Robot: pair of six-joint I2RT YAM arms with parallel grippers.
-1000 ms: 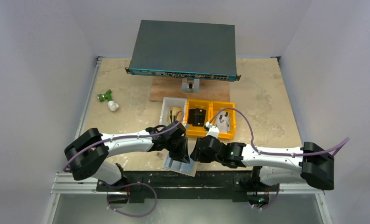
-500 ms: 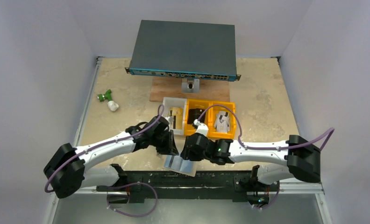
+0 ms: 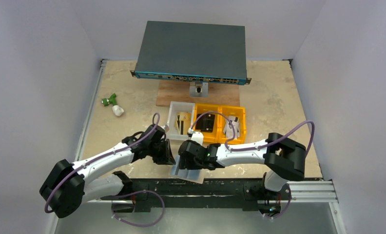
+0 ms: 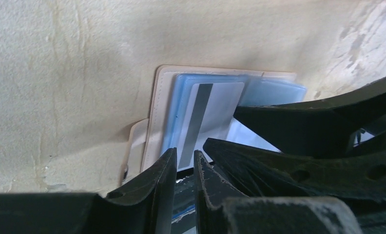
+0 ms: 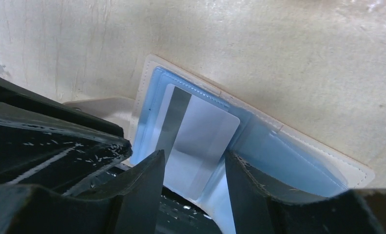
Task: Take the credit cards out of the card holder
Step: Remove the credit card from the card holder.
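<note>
Surface [image 3: 279, 105] beige and mottled; grey network switch [image 3: 191, 48] across the far middle. Nearer, a row of three bins [image 3: 218, 124], one white and two orange. Card holder [image 3: 181, 174] lies open, pale blue side up, at the near edge between the two arms, overhanging that edge. Silver card [image 5: 196, 136] with a grey stripe lies on one blue panel. Right pincer [image 5: 193, 156] part open, its fingers either side of the card's near end; contact cannot be told. Left pincer [image 4: 185, 153] just left of the holder, fingers nearly together, nothing seen between them.
</note>
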